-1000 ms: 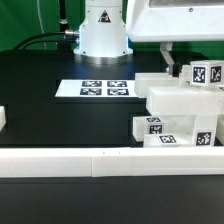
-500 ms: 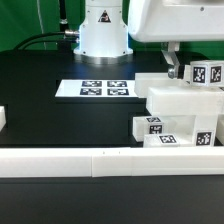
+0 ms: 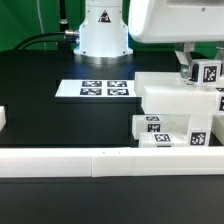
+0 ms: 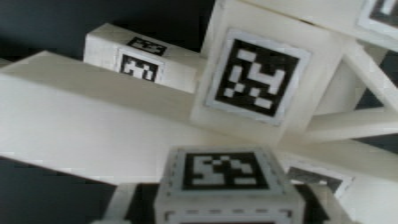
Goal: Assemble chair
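Note:
The chair's glossy white pieces cluster at the exterior view's right: a flat seat slab (image 3: 175, 96) lies on lower tagged blocks (image 3: 155, 126), and a short square post (image 3: 208, 72) with a black-and-white tag stands at the back. My gripper (image 3: 187, 62) reaches down from above at that post. In the wrist view a tagged post (image 4: 222, 170) fills the gap between my gripper's (image 4: 224, 208) two fingers, which stand against its sides. Beyond it rise a bigger tagged post (image 4: 263, 75) and sloping white frame bars (image 4: 89, 95).
A long low white rail (image 3: 100, 161) runs across the front of the black table. The marker board (image 3: 103, 89) lies in the middle, before the arm's white base (image 3: 103, 30). A small white piece (image 3: 3, 118) sits at the exterior view's left edge.
My gripper has stayed in place at the tagged post, its jaws closing in. The seat slab and blocks have shifted slightly left.

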Robot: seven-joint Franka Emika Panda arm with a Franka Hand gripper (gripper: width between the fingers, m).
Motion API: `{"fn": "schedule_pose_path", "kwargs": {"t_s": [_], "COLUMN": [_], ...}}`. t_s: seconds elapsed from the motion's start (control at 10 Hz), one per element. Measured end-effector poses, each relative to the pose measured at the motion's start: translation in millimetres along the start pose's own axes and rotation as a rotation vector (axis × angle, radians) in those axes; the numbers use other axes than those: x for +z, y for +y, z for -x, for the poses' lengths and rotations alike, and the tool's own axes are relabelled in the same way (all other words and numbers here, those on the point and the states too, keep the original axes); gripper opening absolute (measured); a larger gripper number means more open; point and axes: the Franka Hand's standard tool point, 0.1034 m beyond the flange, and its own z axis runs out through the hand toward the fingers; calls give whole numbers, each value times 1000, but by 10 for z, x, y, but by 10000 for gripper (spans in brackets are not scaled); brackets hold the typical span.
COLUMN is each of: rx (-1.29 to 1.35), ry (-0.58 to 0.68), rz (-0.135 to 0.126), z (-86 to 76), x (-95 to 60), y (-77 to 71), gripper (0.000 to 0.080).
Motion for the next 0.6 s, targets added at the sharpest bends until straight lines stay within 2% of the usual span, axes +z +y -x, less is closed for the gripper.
{"fn": "schedule_pose_path", "kwargs": {"t_s": [0.2, 0.6], "rx": [49, 501], "ry": [3, 16], "rz": [-3, -27], "z": [6, -6], "x": [12, 15], "y": [37, 66], "gripper": [265, 265]}}
